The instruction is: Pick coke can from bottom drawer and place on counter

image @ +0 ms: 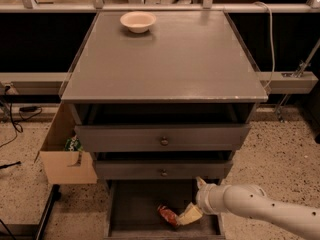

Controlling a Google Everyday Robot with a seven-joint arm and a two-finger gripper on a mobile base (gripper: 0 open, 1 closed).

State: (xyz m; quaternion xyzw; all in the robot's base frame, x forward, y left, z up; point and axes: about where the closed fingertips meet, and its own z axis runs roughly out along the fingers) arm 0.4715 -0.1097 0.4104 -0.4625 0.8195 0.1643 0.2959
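The coke can [167, 215], red, lies on its side in the open bottom drawer [135, 206] of the grey cabinet. My gripper [194, 199] is low at the drawer's right side, on a white arm coming in from the lower right. It is open. Its lower cream finger [189, 214] touches or nearly touches the can's right end; the other finger [200, 182] points up toward the middle drawer. The can is not between them. The counter [170, 59] is the cabinet's flat grey top.
A cream bowl [138, 21] sits at the counter's back left. Two knobbed drawers [163, 140] stand slightly pulled out above the bottom one. A cardboard box [65, 156] is left of the cabinet. Cables lie on the speckled floor at left.
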